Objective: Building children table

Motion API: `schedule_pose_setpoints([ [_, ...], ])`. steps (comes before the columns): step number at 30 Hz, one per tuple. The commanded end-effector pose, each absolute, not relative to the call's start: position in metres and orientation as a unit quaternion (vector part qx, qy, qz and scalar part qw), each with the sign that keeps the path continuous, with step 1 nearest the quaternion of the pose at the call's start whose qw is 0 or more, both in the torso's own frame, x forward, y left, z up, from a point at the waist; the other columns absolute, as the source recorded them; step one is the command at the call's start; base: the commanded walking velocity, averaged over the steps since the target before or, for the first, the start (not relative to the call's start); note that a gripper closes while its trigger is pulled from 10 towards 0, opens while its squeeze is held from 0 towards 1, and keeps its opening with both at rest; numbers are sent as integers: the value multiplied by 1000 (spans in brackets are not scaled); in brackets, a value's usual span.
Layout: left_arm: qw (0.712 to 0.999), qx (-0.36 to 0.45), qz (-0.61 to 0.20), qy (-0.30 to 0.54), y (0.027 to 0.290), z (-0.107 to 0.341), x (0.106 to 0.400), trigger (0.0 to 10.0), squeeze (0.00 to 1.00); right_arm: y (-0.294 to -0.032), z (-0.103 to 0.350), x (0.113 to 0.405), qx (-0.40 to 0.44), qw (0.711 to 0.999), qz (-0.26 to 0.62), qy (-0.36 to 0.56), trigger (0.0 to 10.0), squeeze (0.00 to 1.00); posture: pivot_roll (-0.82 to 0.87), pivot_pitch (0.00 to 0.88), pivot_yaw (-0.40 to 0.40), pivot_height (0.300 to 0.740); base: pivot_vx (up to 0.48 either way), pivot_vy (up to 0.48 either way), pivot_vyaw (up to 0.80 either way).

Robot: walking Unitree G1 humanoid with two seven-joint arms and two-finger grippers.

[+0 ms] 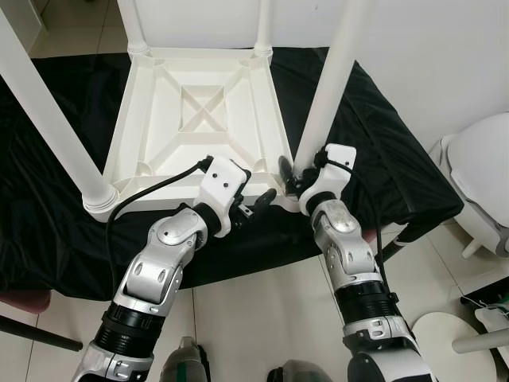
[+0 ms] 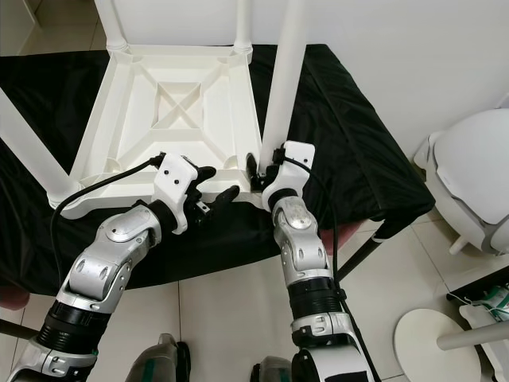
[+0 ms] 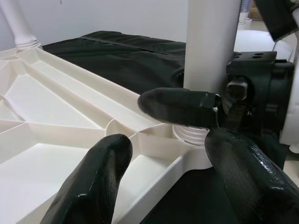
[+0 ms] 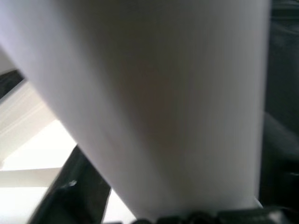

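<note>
A white children's table (image 1: 195, 107) lies upside down on a black cloth (image 1: 382, 143), with its legs pointing up. My right gripper (image 1: 294, 179) is shut on the base of the near right leg (image 1: 330, 79), just above its screw socket. In the right wrist view that leg (image 4: 154, 102) is pressed close between the fingers (image 4: 79, 186). My left gripper (image 1: 254, 203) is open and hovers at the table's near rim, just left of that corner. In the left wrist view its fingertips (image 3: 93, 186) spread in front of the leg (image 3: 212, 42), and the right gripper's finger (image 3: 180, 106) crosses it.
The near left leg (image 1: 48, 119) and the two far legs (image 1: 131, 24) stand upright. A white rounded fixture (image 1: 485, 175) and a white round stool part (image 1: 445, 330) are on the tiled floor at the right. A pink object (image 1: 24, 301) is at the lower left.
</note>
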State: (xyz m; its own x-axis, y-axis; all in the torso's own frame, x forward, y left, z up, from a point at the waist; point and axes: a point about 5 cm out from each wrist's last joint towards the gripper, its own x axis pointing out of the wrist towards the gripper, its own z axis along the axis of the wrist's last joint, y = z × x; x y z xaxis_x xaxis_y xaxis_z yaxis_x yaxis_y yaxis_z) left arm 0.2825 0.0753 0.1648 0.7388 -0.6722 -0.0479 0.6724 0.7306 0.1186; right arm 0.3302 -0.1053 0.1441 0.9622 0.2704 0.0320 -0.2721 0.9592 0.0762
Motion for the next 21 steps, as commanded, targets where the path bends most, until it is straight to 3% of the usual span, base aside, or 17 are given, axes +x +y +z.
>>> schedule_pose_setpoints([
  [1, 943, 68, -325, 3, 79, 165, 287, 10000, 0, -108, 147, 332, 47, 987, 155, -9, 10000, 1000, -31, 12, -33, 740, 0, 0, 0],
  [6, 945, 70, -319, -2, 81, 168, 289, 10000, 0, -118, 151, 341, 22, 968, 249, -16, 10000, 1000, -22, 0, -35, 740, 0, 0, 0],
  [7, 946, 70, -318, -3, 81, 168, 290, 10000, 0, -121, 151, 343, 7, 963, 269, -15, 10000, 502, -22, 0, -35, 740, 0, 0, 0],
  [8, 946, 70, -318, -3, 81, 168, 290, 10000, 0, -121, 151, 343, 7, 963, 269, -15, 10000, 502, -22, 0, -35, 740, 0, 0, 0],
  [9, 946, 70, -317, -4, 80, 169, 290, 10000, 0, -123, 152, 346, -2, 958, 287, -16, 10000, 0, -21, 0, -34, 740, 0, 0, 0],
  [21, 943, 74, -324, -7, 79, 170, 290, 10000, 0, -124, 151, 358, -57, 925, 376, 6, 10000, 0, 2, 0, -41, 740, 0, 0, 0],
])
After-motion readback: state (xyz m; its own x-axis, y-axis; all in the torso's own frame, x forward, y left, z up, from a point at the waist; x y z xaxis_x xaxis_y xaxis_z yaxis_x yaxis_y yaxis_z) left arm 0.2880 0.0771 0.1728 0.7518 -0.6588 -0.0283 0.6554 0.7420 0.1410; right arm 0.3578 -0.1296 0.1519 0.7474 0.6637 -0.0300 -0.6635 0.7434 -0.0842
